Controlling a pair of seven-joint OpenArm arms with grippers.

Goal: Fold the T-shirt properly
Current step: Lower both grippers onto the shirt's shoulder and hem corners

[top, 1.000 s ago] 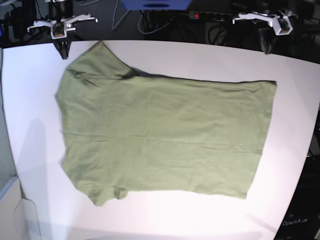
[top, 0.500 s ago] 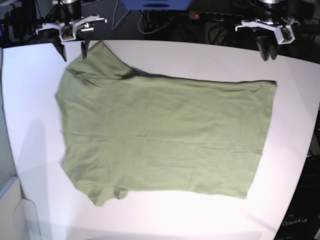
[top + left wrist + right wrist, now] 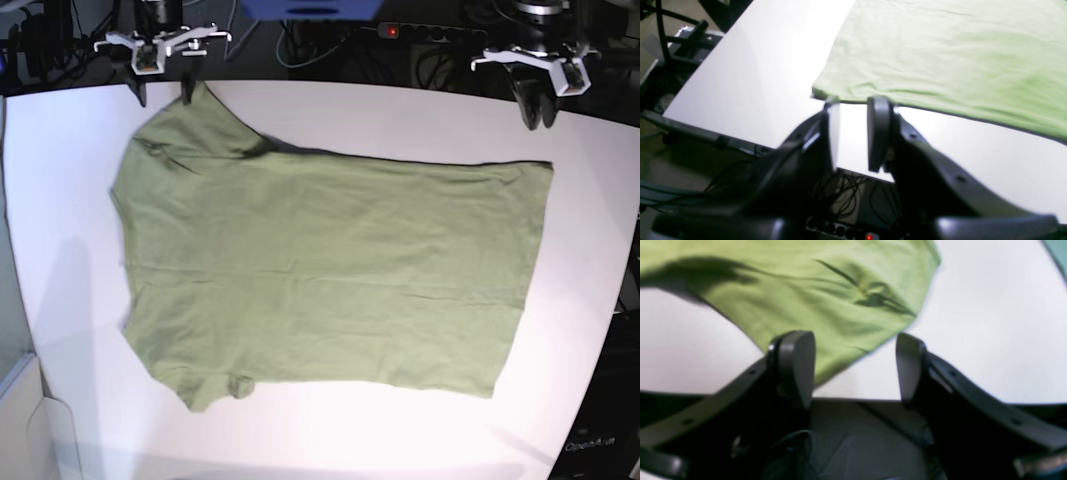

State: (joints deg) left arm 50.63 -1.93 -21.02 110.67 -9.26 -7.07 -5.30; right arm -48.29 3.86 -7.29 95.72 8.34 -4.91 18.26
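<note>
The olive-green T-shirt [image 3: 330, 270] lies spread flat on the white table [image 3: 60, 200], collar side to the left and hem to the right. My right gripper [image 3: 163, 95] is open at the table's back edge. Its fingers straddle the tip of the far sleeve [image 3: 840, 323], above the cloth, in the right wrist view [image 3: 853, 353]. My left gripper [image 3: 535, 110] hovers at the back right, just behind the far hem corner [image 3: 826, 90]. Its fingers [image 3: 877, 126] stand narrowly apart and hold nothing. The shirt's white tag is out of view.
Behind the table's back edge [image 3: 400, 92] lie cables and a power strip with a red light [image 3: 392, 31]. A pale box [image 3: 25, 420] stands at the front left. A dark stand [image 3: 600, 420] stands off the table's right edge.
My right gripper has moved right along the back edge to the sleeve tip, and its fingers have spread. My left gripper has dropped slightly toward the hem corner. The shirt has not moved.
</note>
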